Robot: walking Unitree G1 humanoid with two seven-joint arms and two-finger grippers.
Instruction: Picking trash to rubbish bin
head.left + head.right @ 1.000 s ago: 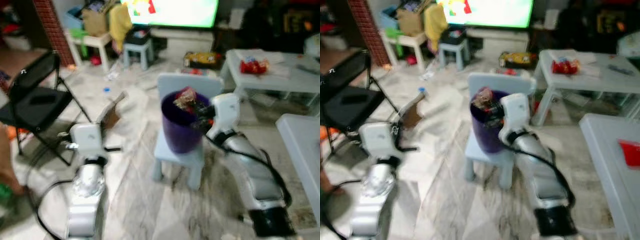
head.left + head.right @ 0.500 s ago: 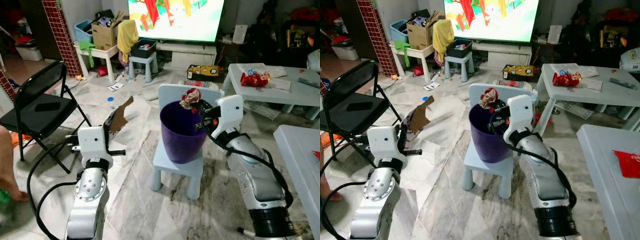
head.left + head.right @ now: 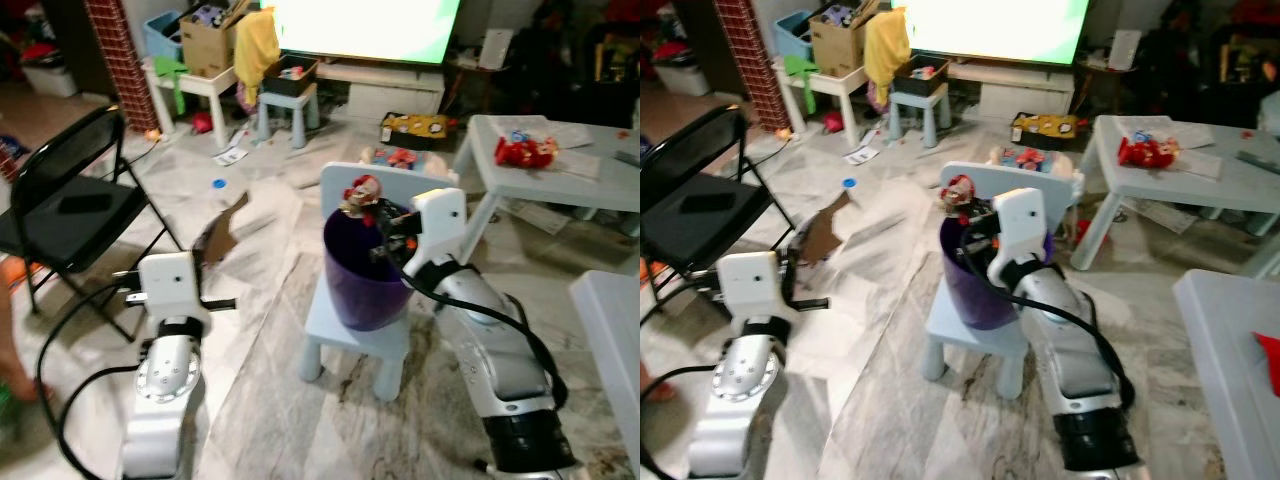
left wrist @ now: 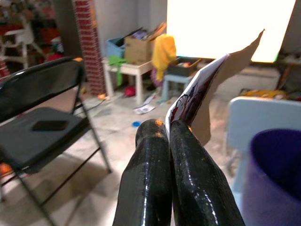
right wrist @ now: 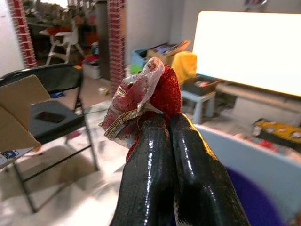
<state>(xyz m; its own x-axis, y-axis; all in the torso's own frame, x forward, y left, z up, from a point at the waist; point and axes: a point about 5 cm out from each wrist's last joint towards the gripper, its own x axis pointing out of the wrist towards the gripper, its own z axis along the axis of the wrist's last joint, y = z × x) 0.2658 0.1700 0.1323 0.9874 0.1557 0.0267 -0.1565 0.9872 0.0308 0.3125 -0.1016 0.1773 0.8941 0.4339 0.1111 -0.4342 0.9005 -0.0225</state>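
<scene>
With the right gripper (image 3: 372, 205) pinching the red wrapper (image 5: 149, 96) over the purple bin (image 3: 362, 270), release only once centred; the left gripper (image 4: 162, 136) pinches cardboard (image 4: 214, 87).

I can't see inside the purple bin (image 3: 365, 275); my right arm hides its far rim, and the TV (image 3: 365, 25) is cut off.

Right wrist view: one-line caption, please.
Right end effector shut on a red wrapper above the purple bin.
</scene>
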